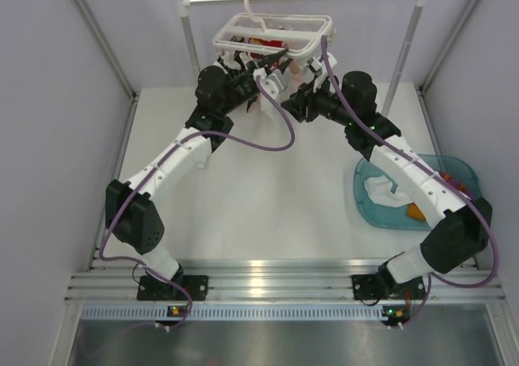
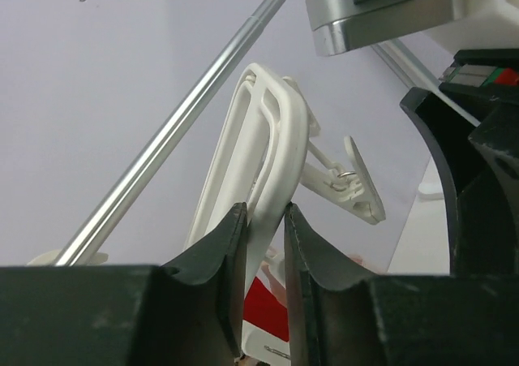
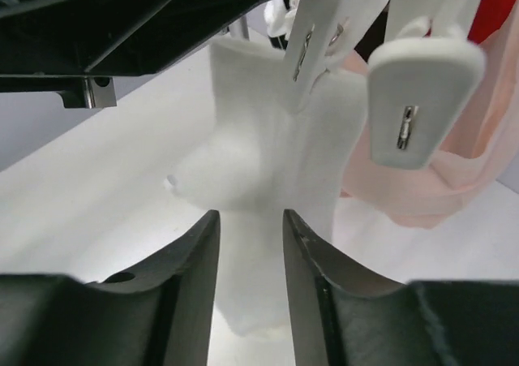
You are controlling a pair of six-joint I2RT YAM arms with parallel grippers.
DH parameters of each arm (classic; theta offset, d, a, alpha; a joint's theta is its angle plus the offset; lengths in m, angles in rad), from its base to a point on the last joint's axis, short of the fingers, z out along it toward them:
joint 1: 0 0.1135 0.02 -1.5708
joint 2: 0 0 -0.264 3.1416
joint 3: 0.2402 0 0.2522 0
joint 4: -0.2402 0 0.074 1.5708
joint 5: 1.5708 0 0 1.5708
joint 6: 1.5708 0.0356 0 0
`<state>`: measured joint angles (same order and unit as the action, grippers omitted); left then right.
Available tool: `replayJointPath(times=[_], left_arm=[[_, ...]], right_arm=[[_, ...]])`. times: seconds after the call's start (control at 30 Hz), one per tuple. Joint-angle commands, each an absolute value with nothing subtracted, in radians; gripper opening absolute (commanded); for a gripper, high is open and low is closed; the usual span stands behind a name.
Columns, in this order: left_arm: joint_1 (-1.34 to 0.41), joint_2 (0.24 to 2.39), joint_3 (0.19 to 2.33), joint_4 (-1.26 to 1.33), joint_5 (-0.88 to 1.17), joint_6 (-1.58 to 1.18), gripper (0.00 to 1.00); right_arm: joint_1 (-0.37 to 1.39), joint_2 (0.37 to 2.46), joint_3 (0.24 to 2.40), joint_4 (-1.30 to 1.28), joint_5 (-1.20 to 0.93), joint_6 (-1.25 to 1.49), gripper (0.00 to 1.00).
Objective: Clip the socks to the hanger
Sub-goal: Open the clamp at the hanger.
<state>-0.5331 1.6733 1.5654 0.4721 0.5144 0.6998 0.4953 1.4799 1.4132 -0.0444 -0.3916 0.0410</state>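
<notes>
I am clamping the left gripper (image 2: pixel 265 213) on the hanger (image 1: pixel 242 32) frame, above the far edge of the table (image 1: pixel 276 208). I am pinching the right gripper (image 3: pixel 248 217) on the white sock (image 3: pixel 268 139), which is hanging from a clip (image 3: pixel 312 45).

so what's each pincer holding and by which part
The left pincer pinches the hanger by its frame edge. The right pincer straddles the clipped white sock mid-length; actual grip cannot be told.

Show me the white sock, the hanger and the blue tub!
white sock (image 3: pixel 272 163): right wrist view, middle of its body, below the clip.
hanger (image 1: pixel 272 35): top external view, on its white slatted frame.
blue tub (image 1: pixel 358 189): top external view, on its left rim.
</notes>
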Motion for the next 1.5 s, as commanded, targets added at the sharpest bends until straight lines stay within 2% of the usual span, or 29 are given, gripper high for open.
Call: replayJointPath(times=[0.0, 0.03, 0.23, 0.37, 0.7, 1.47], left_arm=[[-0.534, 1.661, 1.542, 0.491, 0.500, 0.689, 0.16], [-0.534, 1.652, 1.531, 0.494, 0.512, 0.689, 0.15], [-0.532, 1.629, 1.491, 0.512, 0.551, 0.681, 0.10], [-0.531, 1.620, 1.473, 0.531, 0.564, 0.663, 0.08], [-0.529, 1.602, 1.454, 0.561, 0.587, 0.601, 0.07], [-0.518, 1.585, 1.420, 0.581, 0.617, 0.543, 0.08]], right_arm=[[0.491, 1.395, 1.394, -0.057, -0.359, 0.014, 0.41], [0.470, 1.384, 1.390, -0.055, -0.353, 0.008, 0.44], [0.338, 1.279, 1.319, -0.009, -0.460, 0.009, 0.47], [0.314, 1.238, 1.264, 0.089, -0.491, -0.044, 0.47], [0.321, 1.341, 1.267, 0.296, -0.617, -0.006, 0.57], [0.391, 1.447, 1.341, 0.442, -0.629, -0.017, 0.55]])
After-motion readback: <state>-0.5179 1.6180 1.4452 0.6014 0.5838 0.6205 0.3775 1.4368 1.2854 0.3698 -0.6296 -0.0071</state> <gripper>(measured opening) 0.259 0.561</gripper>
